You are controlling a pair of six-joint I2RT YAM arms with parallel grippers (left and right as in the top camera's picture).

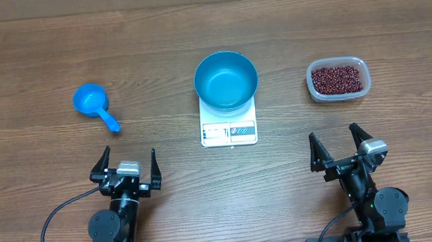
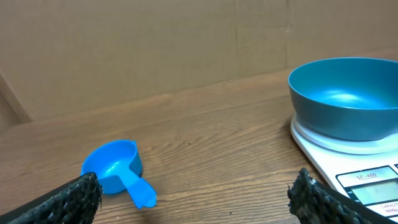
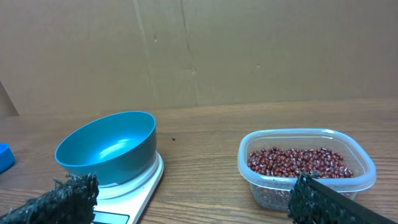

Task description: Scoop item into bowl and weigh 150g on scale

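**A:** First entry?
**B:** Left end effector [image 1: 129,152]: we record its fingers spread wide, gripping nothing, hovering at the near left of the desk [image 1: 39,49].
**A:** Second?
**B:** Right end effector [image 1: 333,132]: we record it spread wide too, gripping nothing, at the near right.
**A:** What do we list beyond them?
**B:** Ahead of the left one, a small blue scoop [image 1: 91,100] lies on the wood, with its handle angled toward the near side and the centre. At centre we list the white scale [image 1: 229,132], display strip facing the arms. The blue bowl [image 1: 225,79] sits on the scale and overhangs its platform. Ahead of the right one, a clear tub [image 1: 313,92] holds the beans [image 1: 338,79], a maroon heap well apart from the bowl.
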